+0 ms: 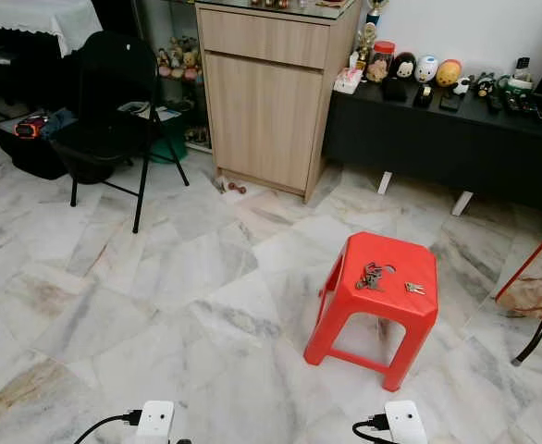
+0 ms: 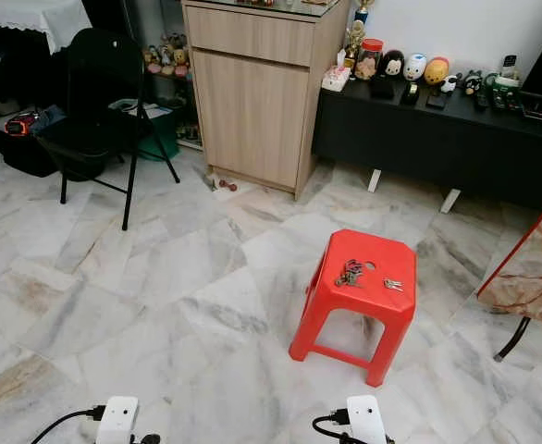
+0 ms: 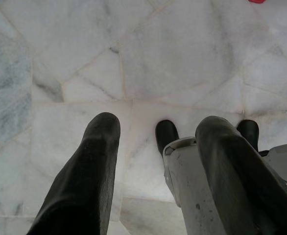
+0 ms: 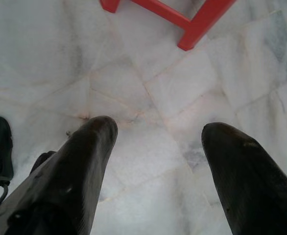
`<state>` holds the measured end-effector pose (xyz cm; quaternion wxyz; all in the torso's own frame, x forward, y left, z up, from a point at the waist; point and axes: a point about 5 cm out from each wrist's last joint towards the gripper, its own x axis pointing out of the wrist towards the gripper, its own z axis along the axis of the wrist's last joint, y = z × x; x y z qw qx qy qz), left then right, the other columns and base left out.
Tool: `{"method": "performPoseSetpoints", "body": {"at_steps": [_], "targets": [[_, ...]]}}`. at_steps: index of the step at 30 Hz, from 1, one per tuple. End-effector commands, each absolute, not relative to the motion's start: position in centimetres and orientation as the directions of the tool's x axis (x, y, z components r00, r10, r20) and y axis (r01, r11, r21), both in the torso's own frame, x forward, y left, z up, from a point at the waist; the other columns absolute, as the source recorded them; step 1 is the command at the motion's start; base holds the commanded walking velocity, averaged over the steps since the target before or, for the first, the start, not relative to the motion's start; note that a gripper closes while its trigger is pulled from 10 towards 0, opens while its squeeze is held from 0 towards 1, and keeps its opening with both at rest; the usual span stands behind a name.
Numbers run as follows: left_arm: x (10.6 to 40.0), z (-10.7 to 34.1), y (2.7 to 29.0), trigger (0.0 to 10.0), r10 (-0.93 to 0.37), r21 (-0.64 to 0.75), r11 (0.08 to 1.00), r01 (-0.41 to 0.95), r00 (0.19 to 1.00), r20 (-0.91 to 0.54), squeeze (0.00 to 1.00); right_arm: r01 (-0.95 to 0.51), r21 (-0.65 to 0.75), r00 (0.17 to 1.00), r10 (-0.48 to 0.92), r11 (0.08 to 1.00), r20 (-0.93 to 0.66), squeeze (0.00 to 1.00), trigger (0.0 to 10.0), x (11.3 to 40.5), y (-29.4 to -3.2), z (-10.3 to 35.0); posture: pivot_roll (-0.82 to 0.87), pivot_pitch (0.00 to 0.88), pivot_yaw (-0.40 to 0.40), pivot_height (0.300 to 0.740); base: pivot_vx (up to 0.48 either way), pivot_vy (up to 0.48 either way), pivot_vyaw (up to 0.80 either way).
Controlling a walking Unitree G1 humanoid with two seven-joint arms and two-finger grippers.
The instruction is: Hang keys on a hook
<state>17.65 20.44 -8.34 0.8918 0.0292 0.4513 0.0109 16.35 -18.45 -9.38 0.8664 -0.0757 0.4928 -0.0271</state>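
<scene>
Keys (image 1: pixel 371 276): bunch lying on the red plastic stool (image 1: pixel 340 305) seat; a smaller key set (image 1: pixel 414 289) just beside it.
Stool: on marble floor (image 1: pixel 160 277), well apart from the wooden cabinet (image 1: pixel 266 92).
Left gripper (image 3: pixel 158 142): fingers spread, empty, over floor.
Right gripper (image 4: pixel 158 142): fingers spread wide, empty, near the stool's legs.

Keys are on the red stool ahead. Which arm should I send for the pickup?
Right, probably. The red stool stands ahead on the robot's right, and the right gripper hangs open with the stool's legs just beyond its fingers. The bunch of keys lies on the seat. The left gripper, also open, hangs over bare floor.
</scene>
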Motion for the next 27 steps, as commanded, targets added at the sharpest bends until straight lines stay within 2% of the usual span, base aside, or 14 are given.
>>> {"method": "performPoseSetpoints", "body": {"at_steps": [1, 9, 14, 23, 27], "targets": [[17.61, -8.35, 20.61, 10.0, 0.050, 0.072, 0.997, 0.015, 0.584, -0.810, 0.00, -0.035, -0.160, 0.520, -0.119, 0.986, -0.846, 0.00, 10.0, 16.31, -18.65, -9.35, 0.06, 0.000, -0.057, 0.740, 0.000, 0.000, 0.00], [17.98, -8.16, 20.82, 10.0, 0.063, 0.073, 0.997, -0.006, 0.589, -0.805, 0.00, 0.008, -0.149, 0.520, -0.131, 0.989, -0.844, 0.00, 10.0, 16.52, -18.66, -9.27, 0.04, 0.000, -0.047, 0.740, 0.000, 0.000, 0.00], [18.10, -8.11, 20.82, 10.0, 0.063, 0.075, 0.997, -0.003, 0.590, -0.805, 0.00, 0.063, -0.084, 0.554, -0.105, 0.995, -0.826, 0.00, 10.0, 16.86, -18.48, -9.08, 0.04, 0.000, -0.040, 0.740, 0.000, 0.000, 0.00], [18.58, -7.93, 20.51, 10.0, 0.063, 0.068, 0.998, -0.015, 0.600, -0.797, 0.00, 0.091, -0.075, 0.566, -0.114, 0.993, -0.816, 0.00, 10.0, 17.16, -18.60, -8.92, 0.04, 0.000, -0.046, 0.740, 0.000, 0.000, 0.00], [18.59, -7.93, 20.51, 10.0, 0.066, 0.070, 0.997, -0.016, 0.600, -0.797, 0.00, 0.094, -0.070, 0.571, -0.111, 0.993, -0.813, 0.00, 10.0, 17.22, -18.59, -8.88, 0.04, 0.000, -0.046, 0.740, 0.242, 0.000, 0.00]]}}
